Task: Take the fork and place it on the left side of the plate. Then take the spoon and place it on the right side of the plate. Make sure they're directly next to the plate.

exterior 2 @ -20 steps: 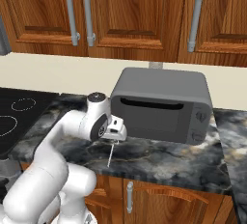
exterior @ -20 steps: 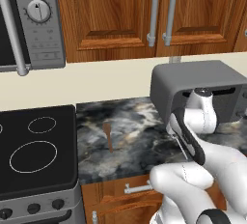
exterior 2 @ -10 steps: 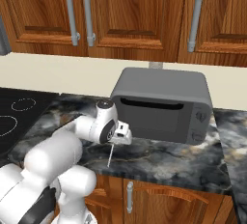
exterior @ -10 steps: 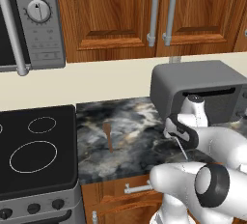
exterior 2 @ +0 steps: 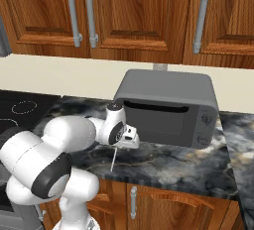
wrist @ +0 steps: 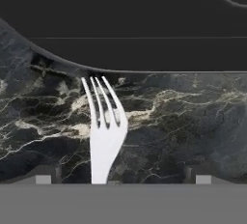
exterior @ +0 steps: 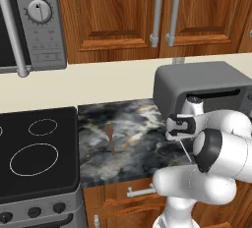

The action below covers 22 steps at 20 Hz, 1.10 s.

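Silver, slim and four-tined, the fork (wrist: pixel 105 136) lies on veined dark marble counter (wrist: pixel 183 121) between the pincer's (wrist: pixel 120 178) spread tips.

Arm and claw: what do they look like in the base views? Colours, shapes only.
The arm has glossy white, rounded, bulbous link shells with dark grey disc-shaped joint caps. The claw sits on a small white hand with dark panels. No cables or markings are legible.

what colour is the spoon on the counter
Brown wood; the brown wooden spoon shows best in the left base view.
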Motion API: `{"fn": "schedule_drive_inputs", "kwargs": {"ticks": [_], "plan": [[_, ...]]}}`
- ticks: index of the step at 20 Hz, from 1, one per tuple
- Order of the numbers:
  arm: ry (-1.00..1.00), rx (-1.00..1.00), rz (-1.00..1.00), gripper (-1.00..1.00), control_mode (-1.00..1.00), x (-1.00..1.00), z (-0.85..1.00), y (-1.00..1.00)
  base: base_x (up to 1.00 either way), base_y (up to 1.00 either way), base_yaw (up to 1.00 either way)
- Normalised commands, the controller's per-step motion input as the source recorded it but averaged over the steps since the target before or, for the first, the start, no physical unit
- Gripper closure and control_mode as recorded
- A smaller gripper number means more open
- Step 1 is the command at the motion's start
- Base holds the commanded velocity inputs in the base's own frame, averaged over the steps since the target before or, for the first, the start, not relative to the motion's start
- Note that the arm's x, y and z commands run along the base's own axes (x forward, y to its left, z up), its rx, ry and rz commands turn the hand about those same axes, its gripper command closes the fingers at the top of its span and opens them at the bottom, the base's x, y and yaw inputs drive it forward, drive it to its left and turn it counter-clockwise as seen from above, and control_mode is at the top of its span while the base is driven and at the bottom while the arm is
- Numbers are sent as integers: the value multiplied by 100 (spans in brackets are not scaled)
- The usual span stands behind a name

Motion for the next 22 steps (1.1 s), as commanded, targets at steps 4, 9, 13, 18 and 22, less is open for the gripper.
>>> {"fn": "schedule_drive_inputs", "kwargs": {"ticks": [4, 9, 13, 18, 22], "plan": [[3, 0, 0, -100, -100, 5, -24, 0, 0, 0, 0], [3, 0, 0, -100, -100, 0, -27, 0, 0, 0, 0], [1, 0, 0, -100, -100, 0, -23, 0, 0, 0, 0], [0, 1, 0, -100, -100, 0, -18, 0, 0, 0, 0], [0, 3, 0, -100, -100, -3, -16, 2, 0, 0, 0]]}}
